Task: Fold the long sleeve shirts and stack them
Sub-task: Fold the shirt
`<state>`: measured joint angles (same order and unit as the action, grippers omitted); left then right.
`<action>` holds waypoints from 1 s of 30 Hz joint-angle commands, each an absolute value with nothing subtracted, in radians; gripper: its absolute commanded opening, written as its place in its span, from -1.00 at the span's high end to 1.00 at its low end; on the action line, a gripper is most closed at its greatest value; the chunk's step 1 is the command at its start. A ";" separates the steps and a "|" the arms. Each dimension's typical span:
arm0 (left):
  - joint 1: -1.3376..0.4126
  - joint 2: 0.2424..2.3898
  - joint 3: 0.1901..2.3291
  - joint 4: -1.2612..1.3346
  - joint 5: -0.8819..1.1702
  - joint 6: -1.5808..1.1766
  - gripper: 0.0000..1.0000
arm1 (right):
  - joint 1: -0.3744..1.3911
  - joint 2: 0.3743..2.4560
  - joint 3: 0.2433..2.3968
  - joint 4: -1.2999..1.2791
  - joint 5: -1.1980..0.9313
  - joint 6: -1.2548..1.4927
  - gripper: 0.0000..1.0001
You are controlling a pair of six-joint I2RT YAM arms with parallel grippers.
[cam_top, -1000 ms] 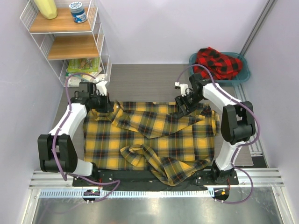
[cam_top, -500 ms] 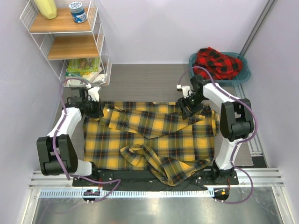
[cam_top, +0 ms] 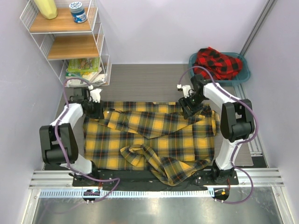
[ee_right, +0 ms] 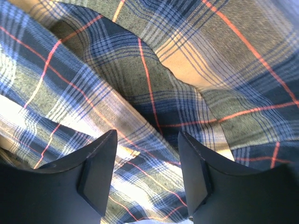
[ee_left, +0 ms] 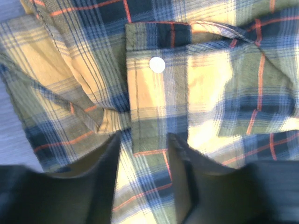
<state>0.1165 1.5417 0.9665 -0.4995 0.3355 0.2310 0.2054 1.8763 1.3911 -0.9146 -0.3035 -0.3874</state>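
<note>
While low over yellow shirt (cam_top: 154, 135): left gripper (ee_left: 142, 140) parted astride cuff (ee_left: 156, 88); right gripper (ee_right: 147, 135) parted above fold (ee_right: 140, 93). Red shirt (cam_top: 218, 63) heaped in basin (cam_top: 245, 75).

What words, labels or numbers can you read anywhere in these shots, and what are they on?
No text is legible in any view.
Jar at the top of the shelf rack: the label print is too small to read.
Colourful packages low in the same rack: the printing is too small and blurred to read.
Yellow plaid shirt, its white button and the red plaid shirt: no writing visible.
</note>
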 commanded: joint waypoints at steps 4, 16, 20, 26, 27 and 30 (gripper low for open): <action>0.055 1.359 0.950 -0.607 0.327 0.396 -0.12 | 0.201 1.750 1.301 -0.896 -0.238 -0.417 -0.03; 0.023 1.707 1.041 -0.608 0.209 0.388 0.23 | 0.195 2.041 1.408 -0.766 -0.138 -0.437 0.06; 0.026 1.856 1.143 -0.592 0.173 0.402 0.31 | 0.181 2.140 1.532 -0.746 -0.114 -0.433 0.06; 0.026 1.794 1.296 -0.754 0.410 0.443 0.08 | 0.172 2.061 1.674 -0.882 -0.221 -0.426 -0.11; 0.014 1.743 1.289 -0.788 0.476 0.460 -0.05 | 0.170 2.016 1.661 -0.903 -0.260 -0.428 -0.19; -0.073 1.541 1.264 -0.929 0.664 0.534 -0.68 | 0.170 1.826 1.623 -0.992 -0.400 -0.445 -0.36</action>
